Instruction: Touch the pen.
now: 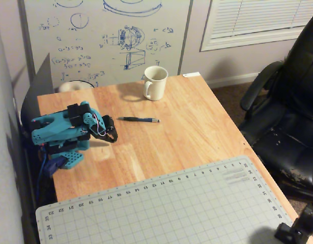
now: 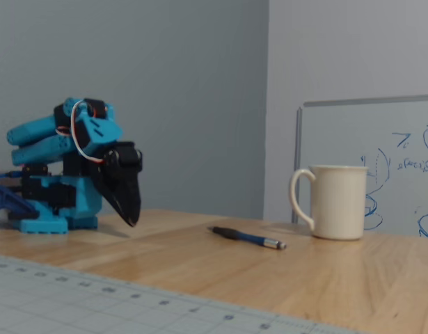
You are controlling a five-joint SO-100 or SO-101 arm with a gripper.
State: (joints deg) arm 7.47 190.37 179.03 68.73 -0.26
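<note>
The dark pen (image 1: 139, 119) (image 2: 247, 238) with a silvery tip lies flat on the wooden table (image 1: 187, 127), in front of the white mug (image 1: 155, 83) (image 2: 332, 202). The blue arm is folded down over its base at the table's left in the overhead view. Its black gripper (image 1: 113, 136) (image 2: 132, 221) points down just above the tabletop, shut with nothing in it. It hangs apart from the pen, to the pen's left in both views.
A grey cutting mat (image 1: 161, 208) covers the near part of the table. A whiteboard (image 1: 105, 35) leans against the wall behind the mug. A black office chair (image 1: 288, 117) stands at the table's right. A tape roll (image 1: 75, 86) sits at the back left.
</note>
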